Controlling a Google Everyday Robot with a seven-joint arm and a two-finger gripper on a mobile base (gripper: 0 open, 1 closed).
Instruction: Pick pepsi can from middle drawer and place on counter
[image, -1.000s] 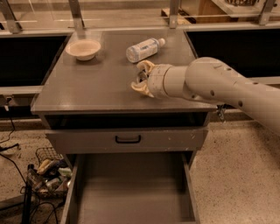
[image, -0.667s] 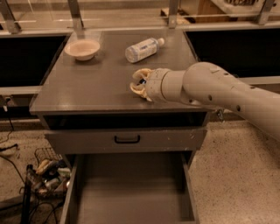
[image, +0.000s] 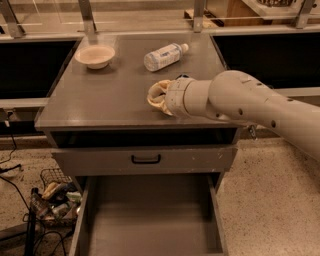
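My gripper (image: 158, 98) hangs low over the counter (image: 100, 100), near its front edge and right of the middle. The pale arm reaches in from the right. The pepsi can is hidden; only a small dark sliver shows behind the wrist, and I cannot tell what it is. Below, the middle drawer (image: 150, 220) is pulled out, its bare grey floor showing with nothing on it.
A clear plastic bottle (image: 164, 55) with a white label lies on its side at the back of the counter. A pale bowl (image: 95, 55) sits at the back left. A closed drawer front (image: 145, 159) with a black handle is above the open drawer. A wire basket (image: 55, 197) and cables are on the floor at the left.
The gripper has shifted a little toward the counter's front edge. The bottle, the bowl and the drawers have not moved.
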